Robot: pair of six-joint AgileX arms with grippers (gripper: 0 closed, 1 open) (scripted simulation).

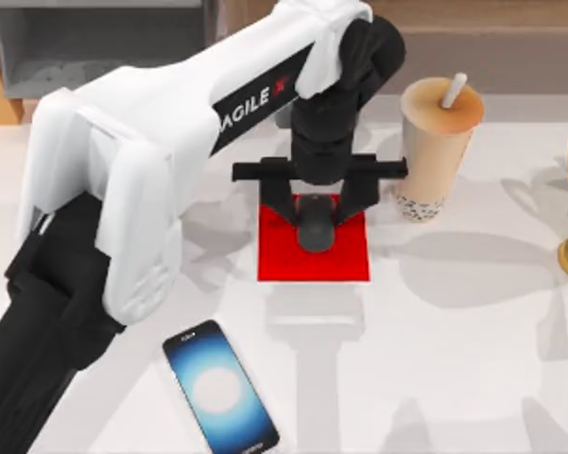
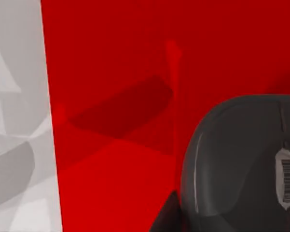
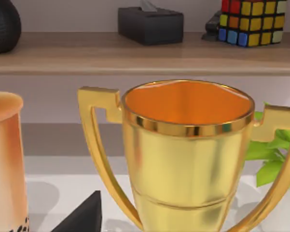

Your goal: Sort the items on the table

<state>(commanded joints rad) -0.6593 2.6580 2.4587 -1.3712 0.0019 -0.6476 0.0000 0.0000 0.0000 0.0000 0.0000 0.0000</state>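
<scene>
While the white table (image 1: 473, 359) spreads beneath everything, my left arm reaches across it from the top view's left, and its left gripper (image 1: 316, 210) hangs over the red mat (image 1: 284, 260) near the table's middle. Its black fingers (image 1: 275, 199) stand spread, one on each side of the dark grey mouse (image 1: 315, 227), which lies on the mat; whether they touch it I cannot tell. Just to the right of the mat stands the peach bubble tea cup (image 1: 437, 151), upright, white straw (image 1: 454, 91) poking from its lid. At the table's right edge stands a gold trophy (image 3: 188, 159). Toward the near edge, left of centre, the black smartphone (image 1: 219, 388) lies flat with its screen glowing.
</scene>
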